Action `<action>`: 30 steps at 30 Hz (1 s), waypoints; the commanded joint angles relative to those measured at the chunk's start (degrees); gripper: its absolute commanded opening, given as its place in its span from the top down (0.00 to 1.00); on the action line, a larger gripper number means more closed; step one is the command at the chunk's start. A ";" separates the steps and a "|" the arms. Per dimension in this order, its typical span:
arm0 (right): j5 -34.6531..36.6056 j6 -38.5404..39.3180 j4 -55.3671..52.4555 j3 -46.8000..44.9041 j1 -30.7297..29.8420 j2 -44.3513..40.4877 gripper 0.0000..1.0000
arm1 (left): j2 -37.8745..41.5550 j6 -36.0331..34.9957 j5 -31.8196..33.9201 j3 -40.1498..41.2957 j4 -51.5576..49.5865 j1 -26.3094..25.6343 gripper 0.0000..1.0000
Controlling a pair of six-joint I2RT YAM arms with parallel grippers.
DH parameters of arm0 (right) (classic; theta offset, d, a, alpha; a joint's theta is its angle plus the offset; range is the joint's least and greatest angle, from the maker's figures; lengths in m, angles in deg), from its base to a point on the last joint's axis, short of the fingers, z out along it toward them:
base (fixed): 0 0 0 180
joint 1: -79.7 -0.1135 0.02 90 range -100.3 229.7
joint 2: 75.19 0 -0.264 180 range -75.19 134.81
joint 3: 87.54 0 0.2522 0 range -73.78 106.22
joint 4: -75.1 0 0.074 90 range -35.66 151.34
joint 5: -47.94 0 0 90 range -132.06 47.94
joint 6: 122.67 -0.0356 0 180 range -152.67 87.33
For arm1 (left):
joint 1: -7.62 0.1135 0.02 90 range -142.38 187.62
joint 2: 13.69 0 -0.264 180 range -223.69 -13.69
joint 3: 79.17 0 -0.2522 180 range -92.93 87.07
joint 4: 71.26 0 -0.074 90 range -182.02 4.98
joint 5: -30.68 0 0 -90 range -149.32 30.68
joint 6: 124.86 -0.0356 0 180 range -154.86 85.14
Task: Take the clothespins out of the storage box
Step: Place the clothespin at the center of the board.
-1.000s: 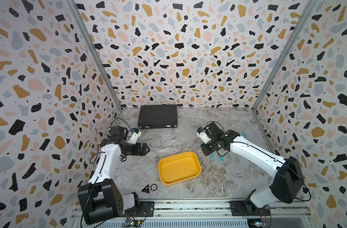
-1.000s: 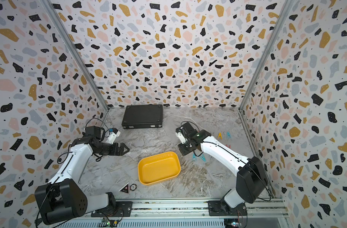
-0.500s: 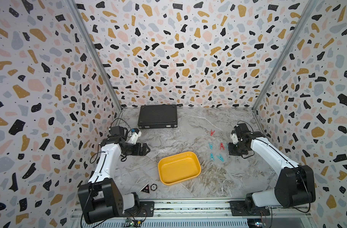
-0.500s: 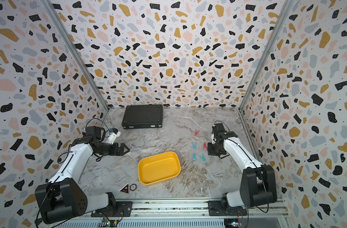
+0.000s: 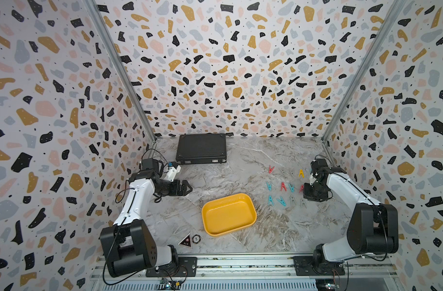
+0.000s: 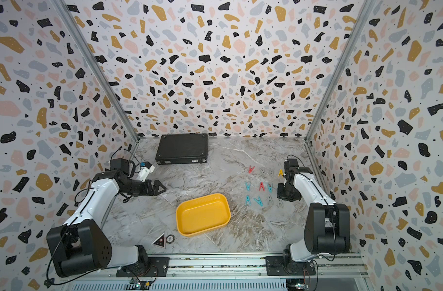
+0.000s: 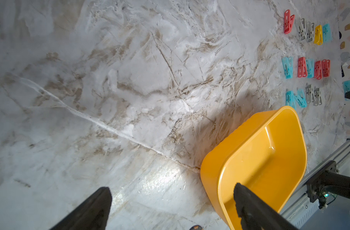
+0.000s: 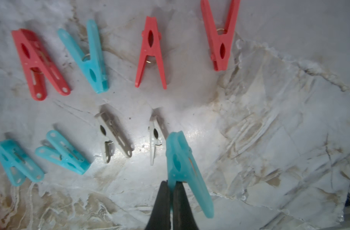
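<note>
Near me sits the yellow storage box [image 5: 229, 215]. Just beyond it, to the right, the clothespins [image 5: 282, 187] lie in rows on the marble table [image 5: 215, 181], outside the box. At the rows' right edge the right gripper [image 8: 171, 184] is pinched tight on a teal clothespin [image 8: 182, 159]. The left gripper [image 7: 172, 189] hangs left of the box, jaws spread wide. Farthest back lies a black case [image 5: 201, 148].

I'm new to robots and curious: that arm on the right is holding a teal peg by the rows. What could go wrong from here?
The right end effector seems to pinch the teal clothespin by one leg only, so it might twist or slip. It hangs close to a grey clothespin, which it could knock out of line when set down.
</note>
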 commanded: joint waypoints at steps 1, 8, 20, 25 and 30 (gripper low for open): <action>2.56 -1.32 -0.66 -0.62 0.65 1.77 1.00 | -0.30 0.06 -1.44 -0.68 -0.94 -0.31 0.00; 5.70 -1.74 1.41 -0.89 2.05 5.19 1.00 | 0.06 0.00 -1.17 -0.33 -0.90 -0.31 0.00; 6.58 -2.65 3.88 -1.17 3.07 10.01 1.00 | 0.28 -0.03 -1.11 -0.06 -0.72 -0.33 0.00; 6.15 -2.83 4.41 -1.67 3.06 10.40 1.00 | 0.37 -0.06 -1.09 0.02 -0.61 -0.36 0.00; 5.91 -3.50 5.15 -3.37 3.11 8.99 0.91 | 0.33 -0.08 -1.09 0.12 -0.54 -0.31 0.00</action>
